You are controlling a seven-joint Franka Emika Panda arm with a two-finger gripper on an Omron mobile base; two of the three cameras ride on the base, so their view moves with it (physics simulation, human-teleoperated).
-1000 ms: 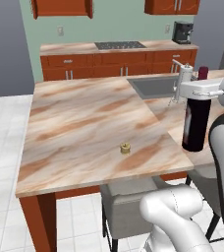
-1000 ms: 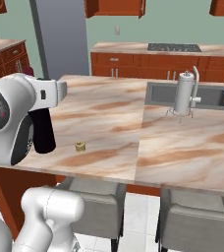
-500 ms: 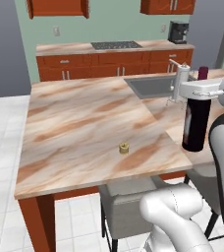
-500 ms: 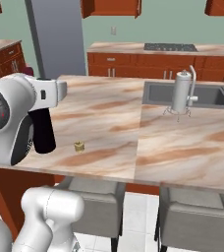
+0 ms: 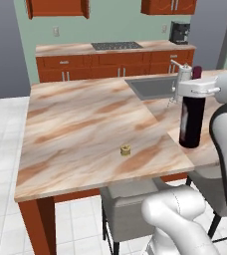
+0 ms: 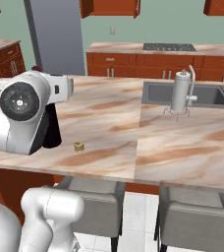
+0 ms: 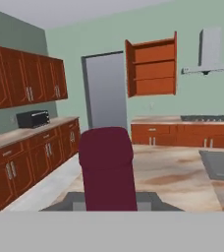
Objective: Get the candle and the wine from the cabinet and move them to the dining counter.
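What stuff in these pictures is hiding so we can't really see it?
- Wine: in the right base view the arm covers most of it; in the hand view its maroon neck is cut off at the bottom.
- Gripper: fingertips hidden behind the bottle's neck.
- Candle: too small for any detail.
- Sink: far corner cut off by the frame edge.

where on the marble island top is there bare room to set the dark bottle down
Bare: the wide stretch of the tan marble island top left of the tiny yellowish candle, and the strip between candle and dark wine bottle. Crowded: around the steel sink and its faucet.
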